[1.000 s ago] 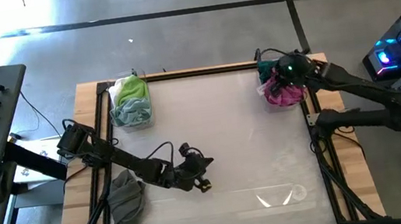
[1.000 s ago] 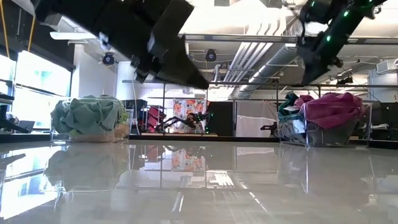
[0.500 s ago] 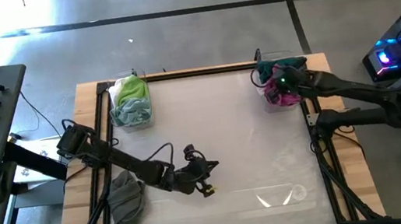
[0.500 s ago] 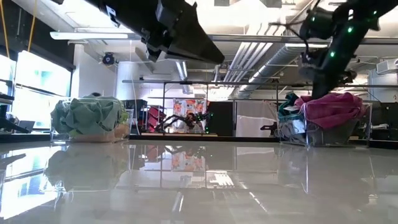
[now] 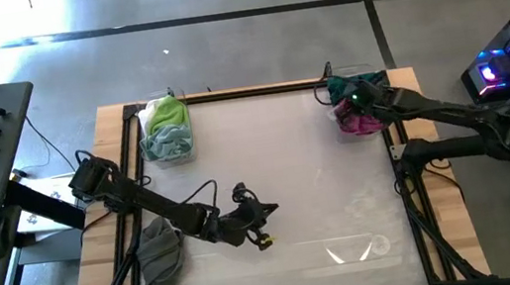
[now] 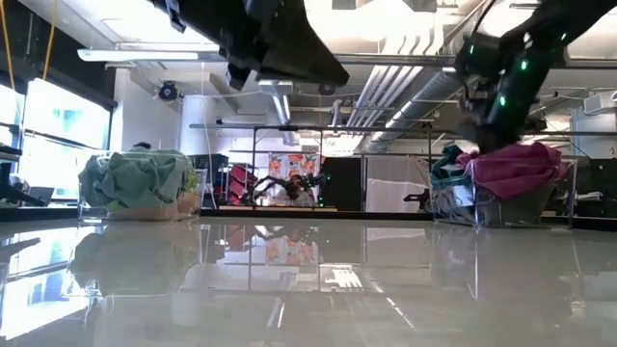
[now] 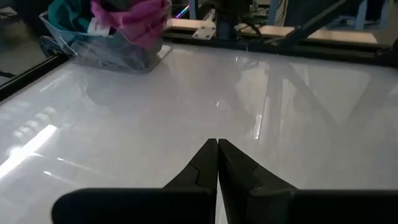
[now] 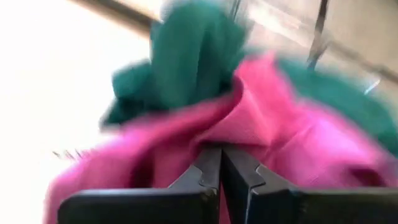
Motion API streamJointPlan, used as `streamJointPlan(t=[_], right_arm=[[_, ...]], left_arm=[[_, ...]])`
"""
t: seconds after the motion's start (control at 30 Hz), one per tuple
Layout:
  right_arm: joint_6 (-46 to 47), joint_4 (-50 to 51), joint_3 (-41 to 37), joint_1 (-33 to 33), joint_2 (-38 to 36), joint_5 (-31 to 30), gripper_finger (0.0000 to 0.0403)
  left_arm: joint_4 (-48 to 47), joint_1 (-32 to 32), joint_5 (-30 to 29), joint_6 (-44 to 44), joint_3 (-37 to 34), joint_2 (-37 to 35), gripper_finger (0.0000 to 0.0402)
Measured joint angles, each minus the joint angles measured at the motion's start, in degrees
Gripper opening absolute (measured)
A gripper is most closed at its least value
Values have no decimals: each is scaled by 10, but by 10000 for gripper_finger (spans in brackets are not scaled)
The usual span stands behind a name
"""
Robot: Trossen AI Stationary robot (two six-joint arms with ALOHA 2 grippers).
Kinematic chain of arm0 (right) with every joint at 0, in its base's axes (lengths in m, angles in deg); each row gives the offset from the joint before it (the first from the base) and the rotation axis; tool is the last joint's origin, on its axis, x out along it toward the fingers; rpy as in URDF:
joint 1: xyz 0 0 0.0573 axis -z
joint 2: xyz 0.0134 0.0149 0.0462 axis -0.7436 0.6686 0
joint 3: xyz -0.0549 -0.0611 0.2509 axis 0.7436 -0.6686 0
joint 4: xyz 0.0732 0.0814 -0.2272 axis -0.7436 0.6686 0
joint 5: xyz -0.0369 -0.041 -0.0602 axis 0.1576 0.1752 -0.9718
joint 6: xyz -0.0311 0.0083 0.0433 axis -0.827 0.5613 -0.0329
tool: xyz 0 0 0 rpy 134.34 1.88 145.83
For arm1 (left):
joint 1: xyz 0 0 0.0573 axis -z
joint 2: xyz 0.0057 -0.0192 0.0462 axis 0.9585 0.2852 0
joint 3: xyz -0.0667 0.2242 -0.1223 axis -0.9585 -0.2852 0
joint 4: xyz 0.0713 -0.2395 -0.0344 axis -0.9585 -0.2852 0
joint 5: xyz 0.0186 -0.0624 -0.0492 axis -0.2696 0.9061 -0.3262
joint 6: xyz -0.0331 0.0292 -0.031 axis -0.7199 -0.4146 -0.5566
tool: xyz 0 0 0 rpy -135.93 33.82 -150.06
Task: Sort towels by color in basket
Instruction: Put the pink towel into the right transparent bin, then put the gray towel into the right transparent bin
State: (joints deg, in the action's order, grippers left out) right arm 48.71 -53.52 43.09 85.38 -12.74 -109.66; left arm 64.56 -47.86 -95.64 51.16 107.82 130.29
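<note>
Two clear baskets stand at the table's far corners. The left basket (image 5: 165,128) (image 6: 140,185) holds lime green and mint towels. The right basket (image 5: 361,113) (image 6: 501,188) (image 7: 106,43) holds magenta and dark green towels. A grey towel (image 5: 160,252) lies crumpled at the table's left edge, near side. My right gripper (image 5: 339,100) (image 6: 485,125) (image 8: 221,155) is shut just over the magenta towel (image 8: 186,143) in the right basket. My left gripper (image 5: 260,234) (image 7: 217,148) is shut above bare table, left of centre. My right gripper points down into the right basket's pile with its shut fingertips (image 8: 208,158) right at the magenta towel's top fold (image 8: 249,124). The view is blurred, and I cannot tell whether they touch it.
The glossy white table top (image 5: 287,158) lies open between the baskets. A dark frame rail (image 5: 228,93) runs along the far edge, and wooden borders flank the sides. Light reflections show near the right near corner.
My right gripper has come down over the right basket and shifted a little toward the table's left, ending close above the magenta towel. My left gripper has moved slightly toward the near edge. No towel has moved.
</note>
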Motion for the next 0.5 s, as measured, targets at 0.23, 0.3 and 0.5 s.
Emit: streamJointPlan(t=[0.23,0.3,0.5], right_arm=[[-50,-79,7,-89,-108,-33,0],[-56,-114,-7,-134,-128,-19,0],[-17,-209,-58,-293,-131,20,0]], left_arm=[[-8,13,-36,4,0,-43,0],[-13,20,-56,18,0,-57,0],[-326,42,-45,-93,98,-79,0]])
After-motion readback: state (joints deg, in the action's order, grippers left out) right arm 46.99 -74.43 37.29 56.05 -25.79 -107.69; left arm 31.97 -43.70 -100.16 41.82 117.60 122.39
